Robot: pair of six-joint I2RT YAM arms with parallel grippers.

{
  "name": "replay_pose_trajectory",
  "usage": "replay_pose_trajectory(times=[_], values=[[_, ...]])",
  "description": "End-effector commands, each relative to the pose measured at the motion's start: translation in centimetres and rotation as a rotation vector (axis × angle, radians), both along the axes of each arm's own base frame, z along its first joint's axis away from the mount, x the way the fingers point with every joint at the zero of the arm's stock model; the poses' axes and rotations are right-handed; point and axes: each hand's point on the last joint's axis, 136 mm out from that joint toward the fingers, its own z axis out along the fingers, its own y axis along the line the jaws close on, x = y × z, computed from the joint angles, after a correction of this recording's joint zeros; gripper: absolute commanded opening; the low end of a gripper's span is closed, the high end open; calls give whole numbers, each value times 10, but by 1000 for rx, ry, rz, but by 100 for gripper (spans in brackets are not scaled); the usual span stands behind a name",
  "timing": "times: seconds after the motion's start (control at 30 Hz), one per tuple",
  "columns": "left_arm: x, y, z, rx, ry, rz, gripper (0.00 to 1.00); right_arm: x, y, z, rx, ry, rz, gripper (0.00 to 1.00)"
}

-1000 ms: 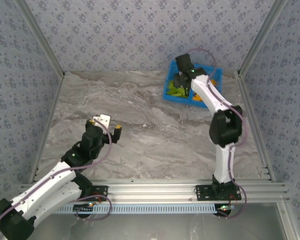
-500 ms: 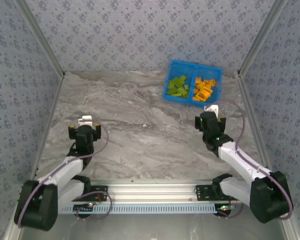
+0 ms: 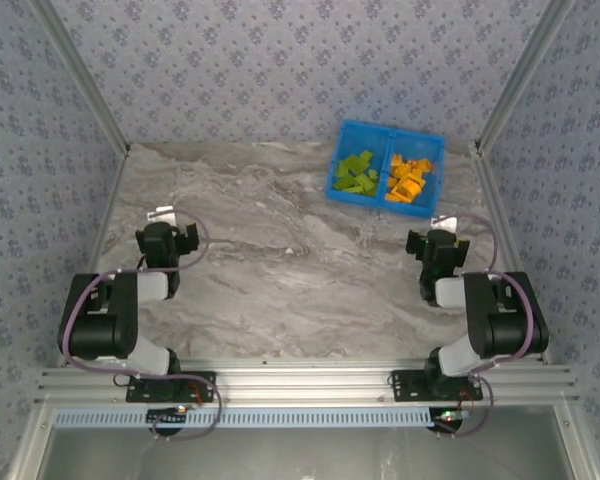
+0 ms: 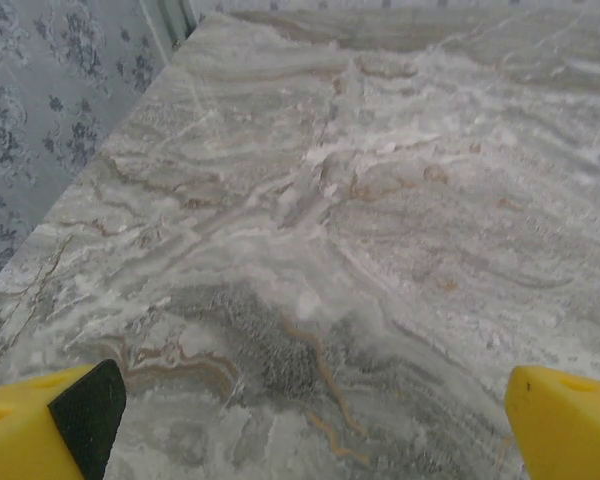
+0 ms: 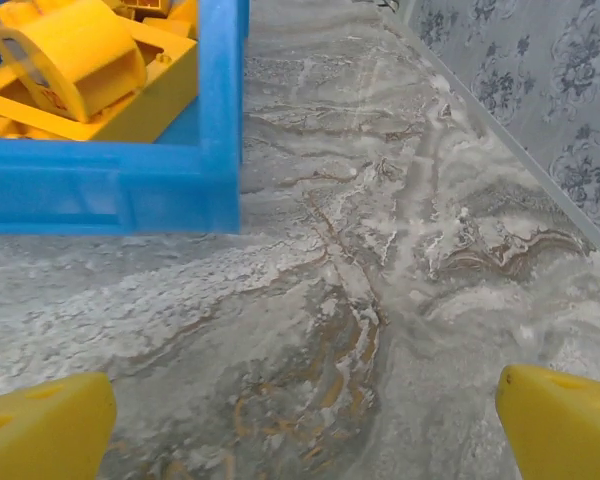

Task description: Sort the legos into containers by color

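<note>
Gaping wide, the left end effector (image 4: 310,425) and right end effector (image 5: 305,425) grip nothing above the table (image 4: 400,200).

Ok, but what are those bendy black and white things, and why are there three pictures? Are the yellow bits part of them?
Those are two robot arms, bolted at the near edge of a marble table. Each arm ends in a claw with two fingers. One picture looks down from above. In it the left claw and the right claw are both open and holding nothing. The other two pictures come from a small camera on each wrist, so the yellow bits in the bottom corners are that claw's own fingers. At the far side sits a blue tray with two halves: green bricks in the left, orange bricks in the right.
</note>
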Motion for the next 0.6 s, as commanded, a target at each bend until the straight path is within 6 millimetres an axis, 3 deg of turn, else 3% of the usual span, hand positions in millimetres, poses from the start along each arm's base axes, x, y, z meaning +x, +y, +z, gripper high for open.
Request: replay_pose_trajectory(times=[0.0,0.17,0.57], values=[[3,-14,1,-53,-39,-68,100,15,14,20,-4,-113,73,100],[3,-14,1,-53,-38,-68,100,22,38,14,68,-46,258,100],[3,-14,1,-53,-34,-70,99,22,38,14,86,-47,271,100]])
